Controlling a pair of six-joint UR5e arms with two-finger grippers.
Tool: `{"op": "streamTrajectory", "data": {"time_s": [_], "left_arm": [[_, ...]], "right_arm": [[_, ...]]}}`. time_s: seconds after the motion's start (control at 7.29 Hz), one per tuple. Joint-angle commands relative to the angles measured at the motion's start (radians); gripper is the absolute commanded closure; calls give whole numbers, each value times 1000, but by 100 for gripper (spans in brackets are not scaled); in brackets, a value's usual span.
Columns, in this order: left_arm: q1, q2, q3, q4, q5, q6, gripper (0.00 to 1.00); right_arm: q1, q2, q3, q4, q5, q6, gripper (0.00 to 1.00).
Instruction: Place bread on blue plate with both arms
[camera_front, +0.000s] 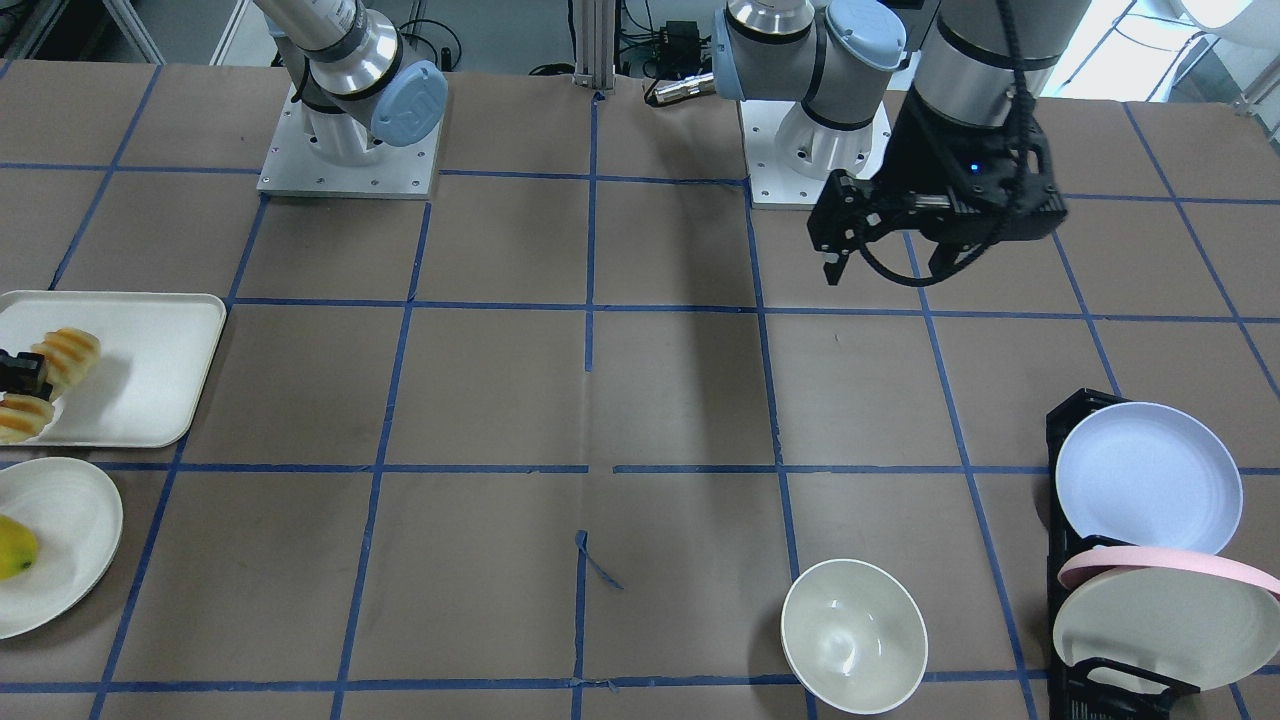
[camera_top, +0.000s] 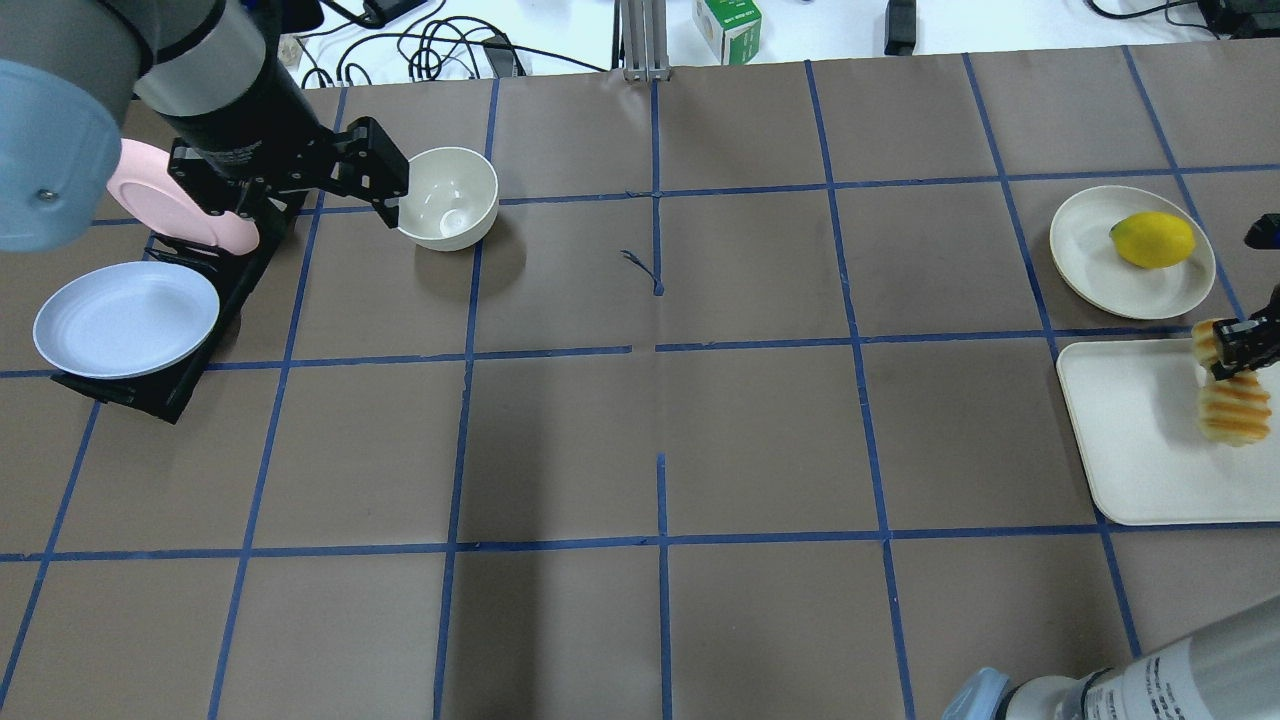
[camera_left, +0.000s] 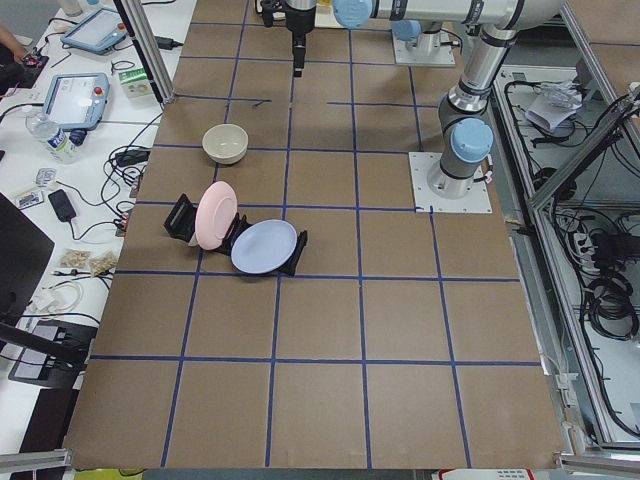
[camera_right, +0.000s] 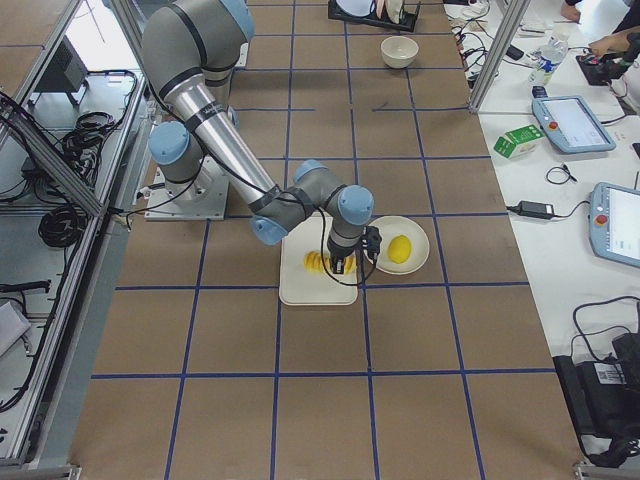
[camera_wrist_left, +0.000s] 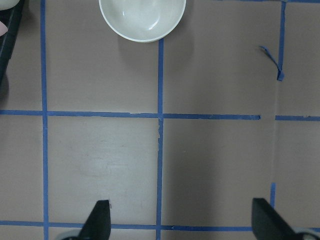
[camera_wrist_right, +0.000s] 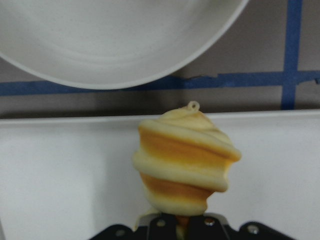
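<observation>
The bread lies on a cream tray at the table's end on my right; it also shows in the overhead view and the right wrist view. My right gripper is shut on the loaf's middle, low over the tray. The blue plate leans at the end of a black rack on my left. My left gripper is open and empty, high above the table near the rack; its fingertips stand wide apart.
The black rack also holds a pink plate and a cream plate. A white bowl stands beside it. A cream plate with a yellow fruit sits next to the tray.
</observation>
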Motion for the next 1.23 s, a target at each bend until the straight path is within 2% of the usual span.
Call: {"op": "streamTrajectory", "data": {"time_s": [0.0, 0.27, 0.41, 0.55, 0.82, 1.1], "left_arm": [[245, -21, 3, 1, -7, 34, 0], [489, -80, -5, 54, -8, 48, 0], [546, -133, -14, 131, -1, 52, 0], [582, -191, -22, 191, 4, 92, 0], [661, -290, -23, 218, 5, 166, 0], [691, -362, -23, 262, 7, 190, 0]], "right_arm": [[47, -50, 1, 66, 4, 70, 100], [117, -83, 1, 99, 1, 110, 100], [125, -96, -3, 129, 1, 147, 100], [128, -97, -2, 129, 3, 149, 100], [128, -99, -2, 129, 3, 149, 100], [163, -111, -8, 134, 1, 159, 100]]}}
